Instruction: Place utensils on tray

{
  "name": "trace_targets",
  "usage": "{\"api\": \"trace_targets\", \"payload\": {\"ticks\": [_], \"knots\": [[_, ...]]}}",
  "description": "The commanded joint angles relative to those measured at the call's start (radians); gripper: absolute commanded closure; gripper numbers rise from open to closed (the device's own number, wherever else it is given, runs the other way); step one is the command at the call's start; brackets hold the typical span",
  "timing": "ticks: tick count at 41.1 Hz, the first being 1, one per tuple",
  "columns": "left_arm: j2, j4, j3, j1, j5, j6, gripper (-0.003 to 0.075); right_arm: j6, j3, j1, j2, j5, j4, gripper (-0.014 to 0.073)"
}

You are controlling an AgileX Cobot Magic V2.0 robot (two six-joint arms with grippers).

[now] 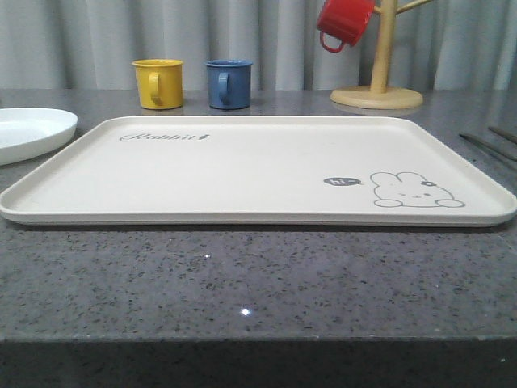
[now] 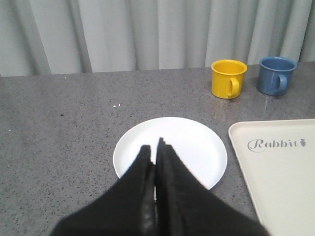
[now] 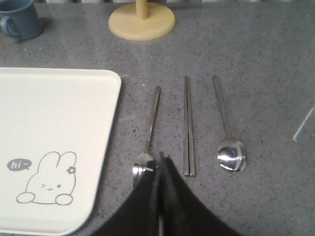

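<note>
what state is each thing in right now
large cream rectangular tray: flat on the table, nothing on it
silver four-tined fork: lying on the table beside the tray
pair of flat silver chopsticks: lying side by side
silver oval-bowled spoon: lying bowl up
left tool: shut, empty, over the white round plate
right tool: shut, empty
red mug: hanging on the wooden mug stand

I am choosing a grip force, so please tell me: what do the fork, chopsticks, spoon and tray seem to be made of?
Fork, chopsticks and spoon: likely polished metal, silver with mirror-like glints. Tray: matte cream, smooth, printed rabbit; probably plastic or melamine, though the look leaves this open.
</note>
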Motion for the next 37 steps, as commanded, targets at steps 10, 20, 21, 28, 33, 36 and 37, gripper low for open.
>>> {"api": "trace_targets", "payload": {"ticks": [10,20,21,28,33,36,37], "knots": [[0.091,-0.015,-0.035,0.003,-0.051,0.001,0.0715,-0.008,-0.035,0.0,0.098,-0.045,-0.011,0.0532],[0.165,-0.015,-0.04,0.003,-0.034,0.001,0.0251,-0.02,-0.035,0.0,0.099,-0.046,-0.011,0.0105],[0.176,-0.015,-0.046,0.003,-0.023,0.001,0.0209,-0.02,-0.035,0.0,0.099,-0.045,-0.011,0.0094],[0.276,0.017,-0.15,0.003,0.16,0.001,0.0171,-0.02,-0.035,0.0,0.099,-0.043,-0.011,0.0097],[0.394,0.032,-0.259,0.003,0.301,0.001,0.0173,-0.02,-0.035,0.0,0.099,-0.042,-0.011,0.0097],[0.459,0.037,-0.307,0.003,0.344,0.001,0.0173,-0.02,-0.035,0.0,0.099,-0.042,-0.011,0.0097],[0.479,0.04,-0.321,0.005,0.356,0.001,0.0173,-0.02,-0.035,0.0,0.099,-0.042,-0.011,0.0097]]}}
